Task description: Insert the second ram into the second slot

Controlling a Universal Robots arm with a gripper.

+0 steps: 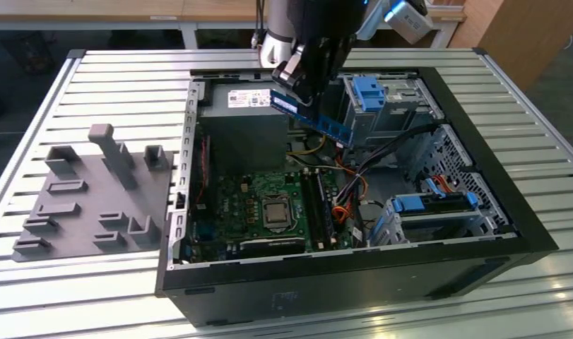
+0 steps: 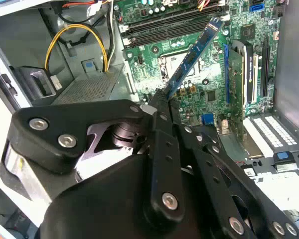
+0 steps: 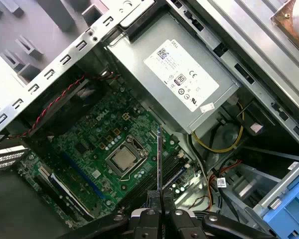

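Observation:
My gripper (image 1: 297, 86) is shut on the middle of the second ram (image 1: 314, 119), a long blue-green stick that hangs tilted in the air above the open computer case (image 1: 456, 244). In the second wrist view the ram (image 2: 193, 56) juts out from the fingertips (image 2: 159, 107) over the green motherboard (image 2: 209, 84). It appears edge-on (image 3: 159, 159) in the first wrist view, to the right of the CPU socket (image 3: 123, 159). The dark memory slots (image 1: 320, 208) (image 2: 174, 26) (image 3: 173, 175) lie beside the socket, well below the ram. I cannot tell which one is the second slot.
A grey power supply (image 1: 251, 126) and blue drive cages (image 1: 371, 92) (image 1: 435, 205) flank the board, with loose cables (image 1: 347, 205) near the slots. On the slatted metal table, at the exterior view's left, lies a grey fixture plate (image 1: 88, 201) with upright posts.

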